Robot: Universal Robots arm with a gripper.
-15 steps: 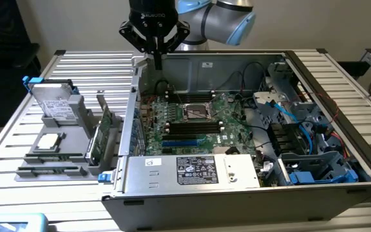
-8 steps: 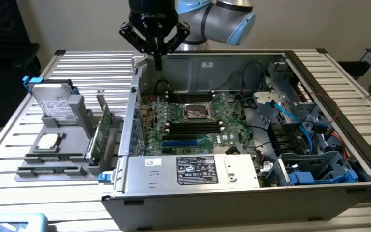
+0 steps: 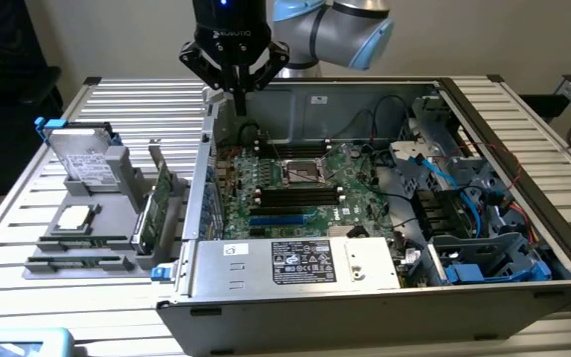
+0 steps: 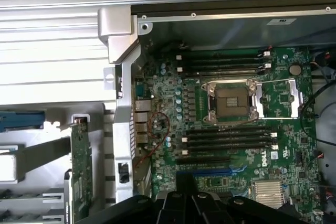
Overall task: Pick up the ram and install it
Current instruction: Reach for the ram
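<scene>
Exterior view: tool (image 3: 237, 104) clenched, holding nothing, poised above the case (image 3: 265, 312) edge. The case lies side-open on the desk (image 3: 137, 104) so the memory slots (image 3: 296, 195) face upward, suiting vertical insertion.

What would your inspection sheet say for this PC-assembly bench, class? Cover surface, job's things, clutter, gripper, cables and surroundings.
Surface: slatted metal table carrying an open computer case.
Job's things: ram cannot be told apart for certain; a green board stands on edge in the grey holder; black memory slots flank the processor socket.
Clutter: hard drive in the holder.
Gripper: jaws shut, empty, above the case's rear corner.
Cables: blue cable inside the case.
Surroundings: plain wall behind.
</scene>
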